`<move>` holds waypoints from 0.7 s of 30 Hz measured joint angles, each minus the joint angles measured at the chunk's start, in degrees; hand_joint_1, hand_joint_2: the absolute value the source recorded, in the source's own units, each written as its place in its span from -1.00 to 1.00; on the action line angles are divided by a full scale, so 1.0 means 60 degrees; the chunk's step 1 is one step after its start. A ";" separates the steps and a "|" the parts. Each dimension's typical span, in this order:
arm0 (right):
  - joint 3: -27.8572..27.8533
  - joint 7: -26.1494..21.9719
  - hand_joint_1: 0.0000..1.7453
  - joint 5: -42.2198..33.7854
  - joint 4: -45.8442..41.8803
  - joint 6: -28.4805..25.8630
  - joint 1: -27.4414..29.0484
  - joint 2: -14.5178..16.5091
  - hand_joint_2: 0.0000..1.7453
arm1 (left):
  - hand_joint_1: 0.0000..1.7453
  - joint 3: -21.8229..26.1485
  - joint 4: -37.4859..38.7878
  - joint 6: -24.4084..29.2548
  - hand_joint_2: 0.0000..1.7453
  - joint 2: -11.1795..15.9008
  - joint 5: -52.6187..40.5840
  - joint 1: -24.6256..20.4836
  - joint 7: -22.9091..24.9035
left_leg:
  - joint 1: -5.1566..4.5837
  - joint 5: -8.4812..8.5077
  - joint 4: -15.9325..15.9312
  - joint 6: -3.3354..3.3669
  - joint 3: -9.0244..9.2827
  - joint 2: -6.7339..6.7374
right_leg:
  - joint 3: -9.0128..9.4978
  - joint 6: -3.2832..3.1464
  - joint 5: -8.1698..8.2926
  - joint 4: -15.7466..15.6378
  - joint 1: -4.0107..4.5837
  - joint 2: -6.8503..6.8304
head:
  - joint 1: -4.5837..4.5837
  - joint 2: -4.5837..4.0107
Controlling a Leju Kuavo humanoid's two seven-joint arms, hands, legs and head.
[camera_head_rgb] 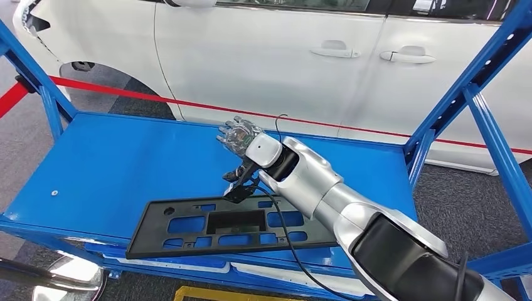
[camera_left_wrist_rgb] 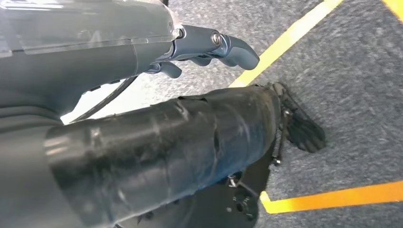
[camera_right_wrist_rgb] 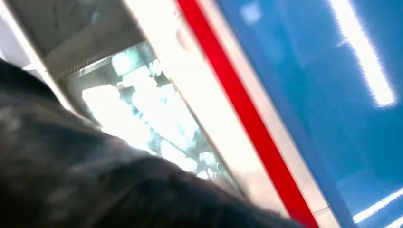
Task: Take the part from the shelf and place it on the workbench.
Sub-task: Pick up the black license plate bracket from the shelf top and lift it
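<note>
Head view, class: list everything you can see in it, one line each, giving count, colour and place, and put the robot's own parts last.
Part: one, black, a flat panel with cut-outs, lying on the front of the shelf.
Shelf: one, blue, a metal deck with blue posts, filling the middle.
Car: one, white, parked behind the shelf, two door handles showing.
Line: one, red, running across between the shelf and the car.
Floor: grey, around the shelf.
Cable: one, black, crossing over the part.
Right arm: one, silver, reaching over the part.
Right hand: one, above the shelf, past the part's far edge; whether it is open is unclear.
</note>
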 joint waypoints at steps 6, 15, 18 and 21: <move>0.0018 0.0051 -1.00 0.0006 0.0046 -0.0057 -0.0232 0.0055 -1.00 | -1.00 -0.0032 -0.0009 -0.0507 -1.00 0.0007 -0.0102 -0.0008 -0.0101 | 0.0000 -0.0180 0.0102 -0.0064 0.0076 0.0008 | 0.0532 -0.0282 0.0719 -0.1670 0.0165 -0.0036 | -0.0043 0.0000; -0.0047 0.0138 -1.00 -0.0064 -0.0042 -0.0115 -0.0355 0.0069 -1.00 | -1.00 -0.0079 0.0031 -0.0472 -1.00 0.0209 -0.0139 -0.0016 -0.0316 | -0.0015 -0.0231 0.0162 -0.0077 0.0051 0.0027 | 0.0597 -0.0201 0.0539 -0.1752 0.0145 -0.0029 | -0.0045 0.0000; -0.0098 0.0120 -1.00 -0.0110 -0.0173 -0.0181 -0.0399 0.0054 -1.00 | -1.00 -0.0079 0.0044 -0.0443 -1.00 0.0230 -0.0121 -0.0014 -0.0317 | -0.0010 -0.0229 0.0159 -0.0081 0.0054 0.0028 | 0.0598 -0.0203 0.0538 -0.1748 0.0146 -0.0029 | -0.0044 0.0000; -0.0158 0.0137 -1.00 -0.0154 -0.0352 -0.0196 -0.0425 0.0004 -1.00 | -1.00 -0.0081 0.0067 -0.0418 -1.00 0.0238 -0.0118 -0.0007 -0.0309 | -0.0009 -0.0225 0.0158 -0.0087 0.0057 0.0035 | 0.0600 -0.0203 0.0539 -0.1745 0.0146 -0.0029 | -0.0044 0.0000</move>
